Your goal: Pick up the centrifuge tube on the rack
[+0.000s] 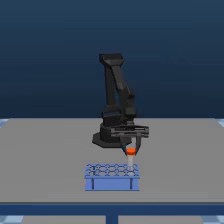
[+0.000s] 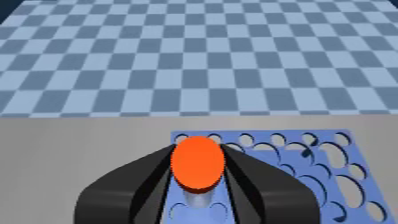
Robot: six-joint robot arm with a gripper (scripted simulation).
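Observation:
The centrifuge tube [image 1: 131, 156] stands upright at the far corner of the light-blue rack [image 1: 112, 177], on the exterior view's right. Its orange-red cap [image 2: 197, 164] sits between my two black fingers [image 2: 263, 189], which press against it from both sides. My gripper [image 1: 130, 148] hangs straight above that corner, shut on the tube just under the cap. The whitish body [image 2: 201, 198] reaches down toward the rack top [image 2: 302, 159]. Whether the tip is still inside a hole cannot be told.
The rack rests on a grey table [image 1: 45, 160] in front of the arm's black base [image 1: 107, 136]. The rack's other round holes [image 2: 330, 150] hold nothing. A blue checkered floor [image 2: 195, 55] lies beyond the table edge.

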